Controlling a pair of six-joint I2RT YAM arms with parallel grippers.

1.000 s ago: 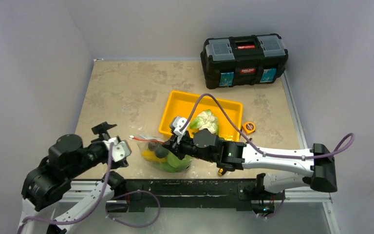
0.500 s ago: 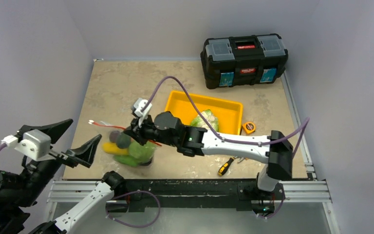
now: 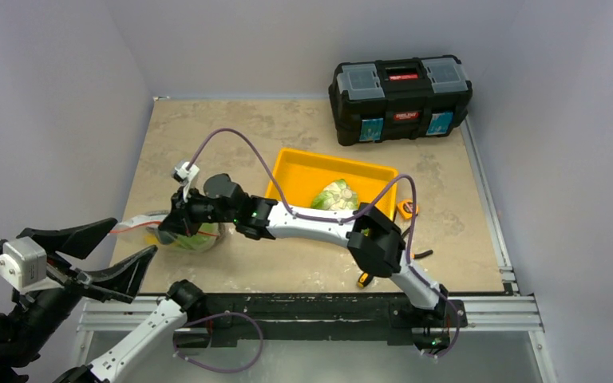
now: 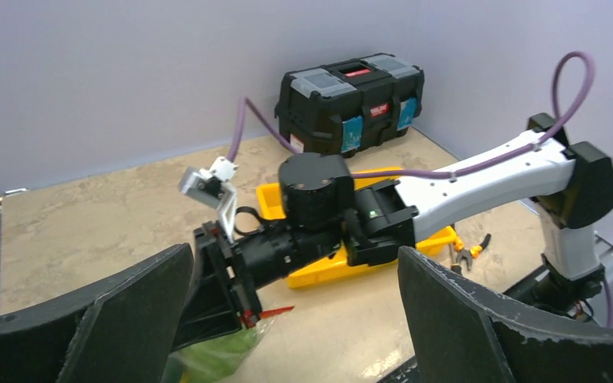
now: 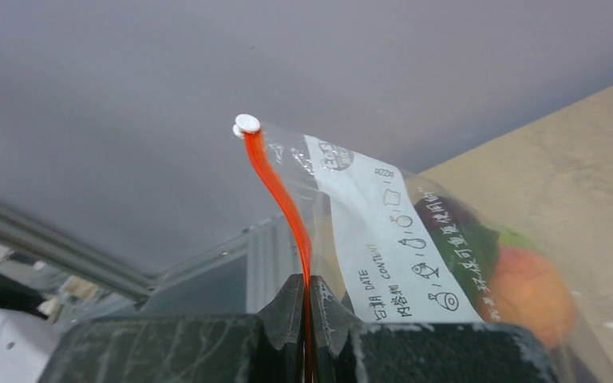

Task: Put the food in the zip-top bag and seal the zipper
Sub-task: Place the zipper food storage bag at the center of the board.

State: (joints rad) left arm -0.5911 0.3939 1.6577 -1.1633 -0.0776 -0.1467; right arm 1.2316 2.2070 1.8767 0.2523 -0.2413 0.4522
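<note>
The zip-top bag lies at the table's left front with green and yellow food inside. My right gripper reaches far left and is shut on the zipper, the red-orange strip rising from its closed jaws to a white end tab. Orange and dark food shows through the bag's clear wall. A cauliflower sits in the yellow tray. My left gripper is raised near the front-left corner, open wide and empty, facing the right gripper and the bag.
A black toolbox stands at the back right. An orange tape measure lies right of the tray; a screwdriver and pliers lie near the front edge. The right arm spans the table's front half.
The right gripper has dragged the bag leftward by its zipper, away from the tray. The left arm has pulled back from the bag and lifted, its jaws spread wide.
</note>
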